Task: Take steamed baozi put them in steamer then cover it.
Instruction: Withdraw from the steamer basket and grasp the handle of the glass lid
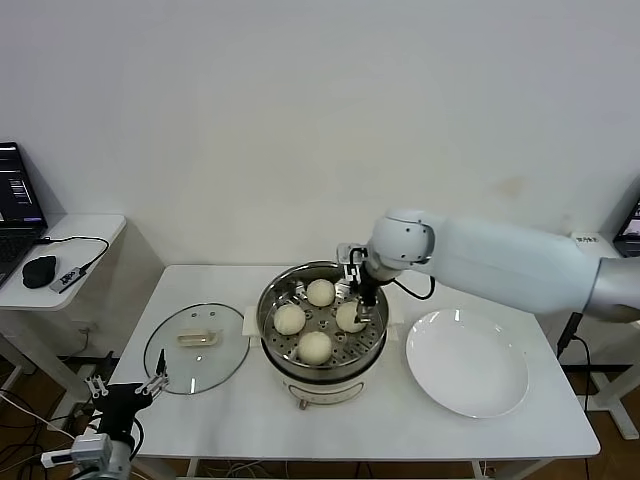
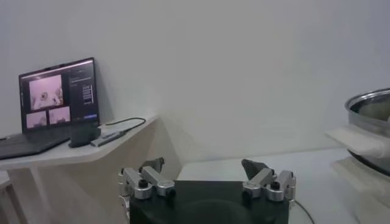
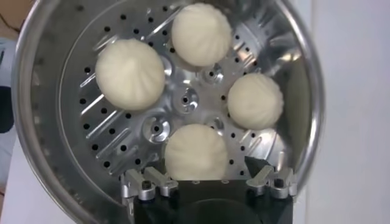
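Nearest you, left gripper (image 1: 128, 387) hangs off the table's front-left corner, fingers spread, holding nothing; parked, waiting its turn.

Just beyond it the cover (image 1: 196, 348) lies flat on the table (image 1: 500, 440), left of the steamer (image 1: 322, 340), handle up, within that arm's reach.

Plate (image 1: 467, 362) on the right is bare. All four baozi (image 1: 315, 346) sit on the perforated tray.

Right gripper (image 1: 358, 288) hovers over the pot's right-hand bun, fingers spread, gripping nothing. Loading looks finished; covering remains.
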Controlling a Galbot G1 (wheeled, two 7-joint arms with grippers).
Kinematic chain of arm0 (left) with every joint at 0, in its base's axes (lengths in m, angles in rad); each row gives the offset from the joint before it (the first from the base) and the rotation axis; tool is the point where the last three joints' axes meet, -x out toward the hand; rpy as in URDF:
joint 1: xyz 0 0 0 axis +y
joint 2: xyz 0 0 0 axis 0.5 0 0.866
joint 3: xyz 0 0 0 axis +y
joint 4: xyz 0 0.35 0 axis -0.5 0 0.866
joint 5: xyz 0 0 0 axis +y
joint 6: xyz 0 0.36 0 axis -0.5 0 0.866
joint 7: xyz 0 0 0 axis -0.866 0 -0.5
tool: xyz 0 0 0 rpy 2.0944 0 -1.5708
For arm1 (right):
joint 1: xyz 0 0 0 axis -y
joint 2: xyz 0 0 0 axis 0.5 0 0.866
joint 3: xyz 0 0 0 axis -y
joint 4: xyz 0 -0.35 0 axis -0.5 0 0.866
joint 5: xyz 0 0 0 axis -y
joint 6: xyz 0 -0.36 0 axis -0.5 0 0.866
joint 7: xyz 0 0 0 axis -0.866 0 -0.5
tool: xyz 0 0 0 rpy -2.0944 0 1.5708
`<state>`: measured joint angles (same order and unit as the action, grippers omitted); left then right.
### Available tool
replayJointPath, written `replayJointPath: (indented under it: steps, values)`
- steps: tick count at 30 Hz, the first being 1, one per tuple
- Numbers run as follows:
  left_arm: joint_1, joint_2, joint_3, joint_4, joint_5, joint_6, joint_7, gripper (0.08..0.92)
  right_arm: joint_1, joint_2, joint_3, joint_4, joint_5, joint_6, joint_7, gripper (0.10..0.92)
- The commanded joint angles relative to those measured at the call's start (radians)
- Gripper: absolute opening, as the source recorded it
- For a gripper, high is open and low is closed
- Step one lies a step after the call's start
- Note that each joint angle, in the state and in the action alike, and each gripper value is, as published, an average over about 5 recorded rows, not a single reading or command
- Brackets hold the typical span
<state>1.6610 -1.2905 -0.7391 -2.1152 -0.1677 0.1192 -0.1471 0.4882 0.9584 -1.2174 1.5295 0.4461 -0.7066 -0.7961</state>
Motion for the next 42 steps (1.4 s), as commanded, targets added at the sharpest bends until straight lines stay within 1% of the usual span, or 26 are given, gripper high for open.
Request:
replayJointPath:
  steps: [1, 4, 7, 9, 11, 14, 17, 20, 23, 26, 28, 32, 35, 38, 42]
  values:
    - [0.000, 0.000, 0.002, -0.001, -0.003, 0.000, 0.000, 0.823, -0.040, -0.171, 0.085, 0.175, 0.110, 0.039, 0.251, 0.823]
    - [-0.003, -0.003, 0.006, 0.001, -0.012, -0.013, -0.005, 0.823, -0.151, -0.282, 0.163, 0.264, 0.155, 0.101, 0.463, 0.823]
    - [-0.011, -0.007, 0.007, 0.001, -0.030, -0.027, -0.011, 0.823, -0.349, -0.396, 0.295, 0.333, 0.160, 0.196, 0.626, 0.823]
    - [-0.015, -0.009, 0.007, 0.002, -0.042, -0.033, -0.015, 0.823, -0.546, -0.453, 0.442, 0.361, 0.132, 0.283, 0.696, 0.823]
    - [-0.018, -0.009, 0.007, 0.005, -0.046, -0.040, -0.016, 0.823, -0.766, -0.480, 0.628, 0.376, 0.089, 0.355, 0.731, 0.823]
    - [-0.019, -0.009, 0.006, 0.011, -0.047, -0.050, -0.016, 0.823, -1.102, -0.463, 0.959, 0.386, 0.006, 0.454, 0.756, 0.823]
    - [-0.021, -0.013, 0.006, 0.019, -0.046, -0.055, -0.017, 0.823, -1.380, -0.375, 1.253, 0.385, -0.066, 0.549, 0.751, 0.823]
    - [-0.023, -0.017, 0.012, 0.032, -0.043, -0.038, -0.031, 0.823, -1.585, -0.212, 1.502, 0.369, -0.138, 0.661, 0.689, 0.823]
    - [-0.025, -0.017, 0.024, 0.049, -0.019, -0.007, -0.042, 0.823, -1.719, -0.039, 1.682, 0.335, -0.180, 0.759, 0.610, 0.823]
    - [-0.024, -0.009, 0.044, 0.071, 0.052, 0.001, -0.038, 0.823, -1.800, 0.108, 1.816, 0.307, -0.181, 0.807, 0.558, 0.823]
    - [-0.025, 0.001, 0.058, 0.089, 0.123, -0.003, -0.033, 0.823, -1.842, 0.194, 1.895, 0.308, -0.176, 0.818, 0.530, 0.823]
    - [-0.033, 0.027, 0.077, 0.122, 0.301, -0.019, -0.023, 0.823, -1.903, 0.318, 2.001, 0.343, -0.180, 0.797, 0.488, 0.823]
    - [-0.040, 0.059, 0.084, 0.148, 0.499, -0.041, -0.017, 0.823, -1.953, 0.392, 2.060, 0.382, -0.202, 0.762, 0.467, 0.823]
    - [-0.050, 0.103, 0.086, 0.187, 0.693, -0.062, -0.009, 0.823, -2.002, 0.449, 2.102, 0.411, -0.225, 0.749, 0.466, 0.823]
    - [-0.082, 0.169, 0.094, 0.265, 0.889, -0.071, -0.008, 0.823, -2.065, 0.490, 2.135, 0.432, -0.268, 0.762, 0.488, 0.823]
